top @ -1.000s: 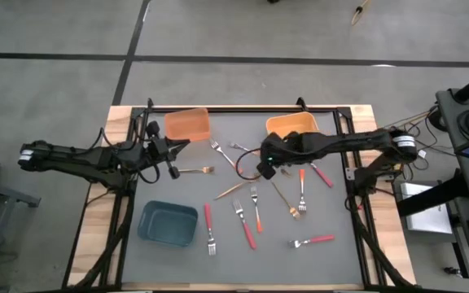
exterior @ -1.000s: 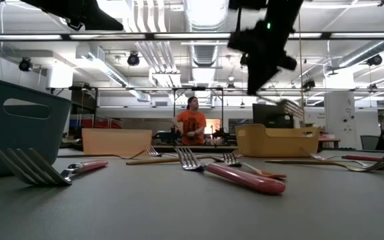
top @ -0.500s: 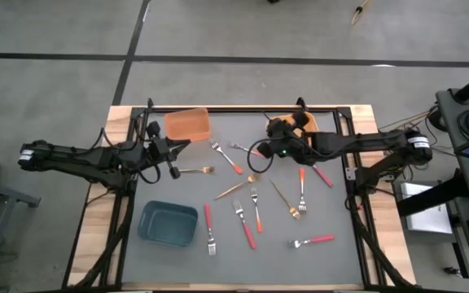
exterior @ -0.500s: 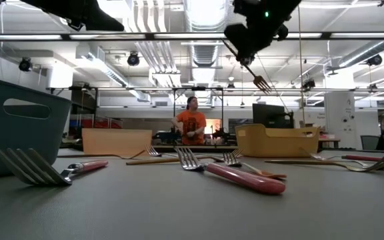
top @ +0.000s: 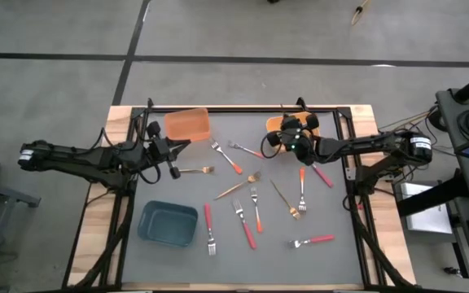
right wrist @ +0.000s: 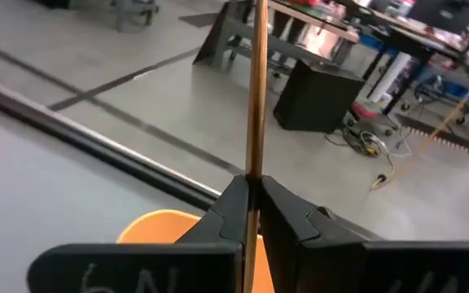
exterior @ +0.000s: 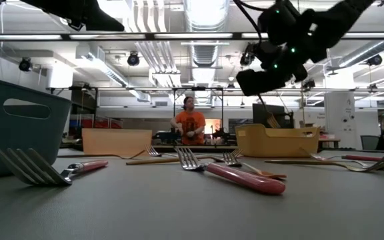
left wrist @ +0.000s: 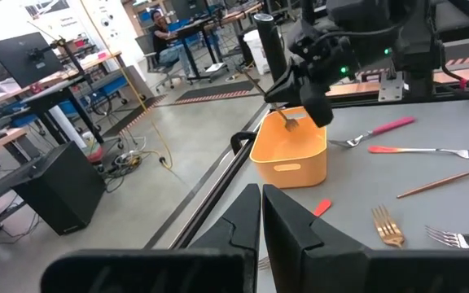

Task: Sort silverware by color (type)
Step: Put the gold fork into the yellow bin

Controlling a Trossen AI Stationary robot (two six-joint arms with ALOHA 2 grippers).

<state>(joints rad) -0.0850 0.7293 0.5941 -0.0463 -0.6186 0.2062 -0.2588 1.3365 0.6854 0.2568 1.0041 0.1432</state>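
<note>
One gold fork [right wrist: 256, 98] is pinched in the right gripper [top: 286, 140] above the yellow-orange bin [top: 284, 124], upper right; left gripper [top: 173, 165] pressed together.

Right claw [top: 287, 130] carried gold fork [left wrist: 287, 120] (pinched) over yellow-orange bin [top: 277, 124].

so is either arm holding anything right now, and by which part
The right gripper is shut on a gold fork, pinching its thin handle, tines hanging over the yellow-orange bin. The left gripper is shut and holds nothing.
</note>
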